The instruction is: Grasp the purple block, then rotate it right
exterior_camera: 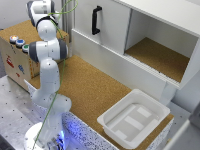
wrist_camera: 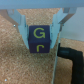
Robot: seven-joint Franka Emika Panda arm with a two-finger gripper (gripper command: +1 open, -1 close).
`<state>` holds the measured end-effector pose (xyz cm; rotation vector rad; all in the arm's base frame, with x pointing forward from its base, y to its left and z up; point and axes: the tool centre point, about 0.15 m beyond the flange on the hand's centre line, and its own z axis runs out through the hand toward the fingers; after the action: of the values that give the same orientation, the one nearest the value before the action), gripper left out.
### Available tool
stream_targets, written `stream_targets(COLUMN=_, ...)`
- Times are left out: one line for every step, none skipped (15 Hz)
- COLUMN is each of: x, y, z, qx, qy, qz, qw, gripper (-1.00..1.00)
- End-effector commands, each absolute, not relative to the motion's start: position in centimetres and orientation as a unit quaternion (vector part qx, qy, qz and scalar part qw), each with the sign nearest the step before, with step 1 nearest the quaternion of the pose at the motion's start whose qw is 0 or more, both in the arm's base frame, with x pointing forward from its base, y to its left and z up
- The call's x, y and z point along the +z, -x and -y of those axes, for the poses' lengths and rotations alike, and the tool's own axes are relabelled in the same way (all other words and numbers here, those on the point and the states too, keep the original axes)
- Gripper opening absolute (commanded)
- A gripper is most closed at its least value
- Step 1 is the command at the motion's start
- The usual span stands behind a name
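The purple block [wrist_camera: 38, 40] shows in the wrist view, with yellow letters on its face. It is held well above the cork surface [wrist_camera: 15, 65]. My gripper [wrist_camera: 41, 49] has one finger [wrist_camera: 23, 32] on each side of the block, pressed against its sides, so it is shut on the block. In the exterior view the block and the gripper are hidden behind the arm's upper links [exterior_camera: 42, 20] at the exterior view's upper left.
A black handle-like bar [wrist_camera: 73, 56] lies close beside the block. A white cabinet [exterior_camera: 115, 30] with a black handle [exterior_camera: 96, 20] and an open compartment [exterior_camera: 160, 55] stands behind the cork table. A white tray [exterior_camera: 150, 103] and a wooden button box [exterior_camera: 15, 55] are there too.
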<state>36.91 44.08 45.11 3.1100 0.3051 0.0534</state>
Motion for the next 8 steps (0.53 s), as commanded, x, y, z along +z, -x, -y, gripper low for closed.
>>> stream_targets(x=45.5, y=-37.9, z=-44.8, qx=-0.024, qy=-0.998, qz=-0.016, qw=0.051, gripper=-1.0)
stream_targets(x=45.4, y=-37.7, z=-45.2, qx=-0.02, qy=-0.998, qz=-0.014, qw=0.05, gripper=-1.0)
stream_targets(x=45.1, y=-37.6, z=-45.6, qx=-0.016, qy=-0.999, qz=-0.005, qw=0.049, gripper=-1.0)
stream_targets(x=44.7, y=-37.5, z=-45.7, qx=-0.005, qy=-0.999, qz=0.026, qw=0.027, gripper=-1.0)
stream_targets(x=44.4, y=-37.6, z=-46.0, qx=-0.002, qy=-0.999, qz=0.033, qw=0.026, gripper=-1.0)
stream_targets(x=43.9, y=-37.8, z=-46.4, qx=0.0, qy=-0.999, qz=0.047, qw=0.003, gripper=-1.0)
stream_targets(x=43.4, y=-38.1, z=-46.7, qx=-0.007, qy=-0.999, qz=0.044, qw=-0.004, gripper=-1.0)
stream_targets(x=43.0, y=-38.4, z=-46.9, qx=-0.013, qy=-0.999, qz=0.037, qw=-0.001, gripper=-1.0)
